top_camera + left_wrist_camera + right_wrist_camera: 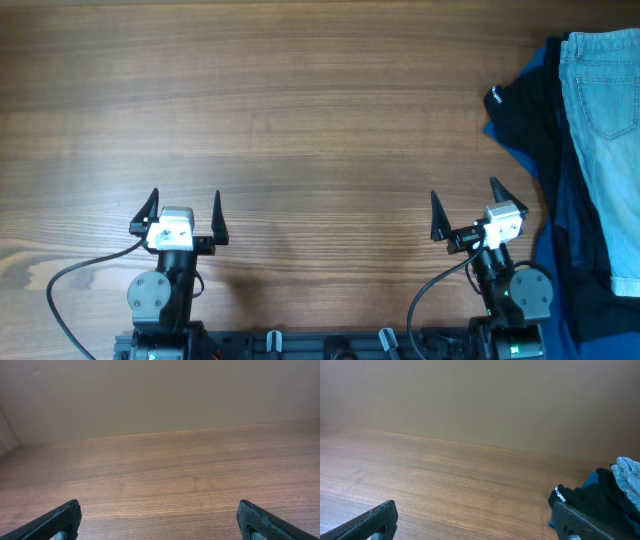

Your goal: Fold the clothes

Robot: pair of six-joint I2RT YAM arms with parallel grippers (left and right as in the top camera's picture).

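Denim shorts lie at the table's right edge on darker garments, long axis running fore-and-aft; right gripper, wide and empty, sits nearer; left gripper, equally wide, well apart.

A black garment with a small white mark lies touching dark-blue fabric at the wooden table's right edge.
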